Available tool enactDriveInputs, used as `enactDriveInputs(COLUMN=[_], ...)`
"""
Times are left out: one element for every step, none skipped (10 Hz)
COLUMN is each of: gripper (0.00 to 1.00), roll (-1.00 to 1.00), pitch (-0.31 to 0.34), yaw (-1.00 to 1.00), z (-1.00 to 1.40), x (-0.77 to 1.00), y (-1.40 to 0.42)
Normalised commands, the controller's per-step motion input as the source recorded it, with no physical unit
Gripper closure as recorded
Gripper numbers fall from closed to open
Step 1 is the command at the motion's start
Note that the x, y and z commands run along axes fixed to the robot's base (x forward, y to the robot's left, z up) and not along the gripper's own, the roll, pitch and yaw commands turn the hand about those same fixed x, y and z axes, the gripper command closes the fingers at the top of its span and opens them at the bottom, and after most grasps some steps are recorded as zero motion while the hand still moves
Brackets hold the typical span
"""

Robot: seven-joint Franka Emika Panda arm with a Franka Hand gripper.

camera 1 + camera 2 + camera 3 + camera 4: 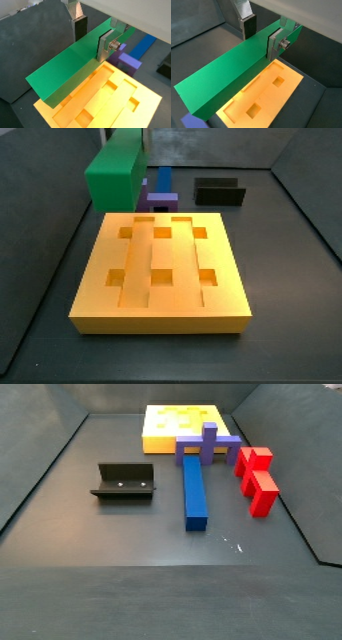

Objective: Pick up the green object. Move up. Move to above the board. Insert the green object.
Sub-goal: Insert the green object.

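Observation:
My gripper (91, 47) is shut on the green object (67, 67), a long bright-green bar, with one finger on each long side; both wrist views show this (260, 46). The green object (224, 80) hangs level in the air. Below it lies the board (107, 102), an orange-yellow slab with grooves and square holes, also seen in the wrist view (264, 95). In a side view the green object (118, 170) hovers by the board's (163, 288) far left corner. In a side view the board (171, 424) shows; the green object and gripper are out of frame.
A purple block (162, 200) and a blue bar (163, 180) lie just beyond the board's far edge. The black fixture (218, 193) stands beside them. Red blocks (254, 479) sit next to the blue bar (197, 489). Dark walls enclose the floor.

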Motion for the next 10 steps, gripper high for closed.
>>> enactDriveInputs(gripper=[1.0, 1.0, 1.0, 1.0, 1.0, 1.0, 1.0, 1.0, 1.0, 1.0], roll=[-0.07, -0.09, -0.07, -0.05, 0.0, 0.01, 0.06, 0.15, 0.21, 0.24], pitch=[-0.06, 0.0, 0.0, 0.003, 0.056, 0.09, 0.083, 0.049, 0.07, 0.106], yaw=[0.04, 0.0, 0.0, 0.0, 0.0, 0.0, 0.0, 0.0, 0.0, -0.01], z=[-0.65, -0.62, -0.6, -0.56, -0.46, -0.4, -0.32, -0.29, -0.32, -0.33], x=[-0.08, 0.0, 0.0, 0.0, 0.02, 0.22, 0.27, 0.25, 0.27, 0.2], y=[-0.08, -0.01, -0.01, -0.02, -0.1, -0.13, -0.13, -0.21, -0.17, -0.04])
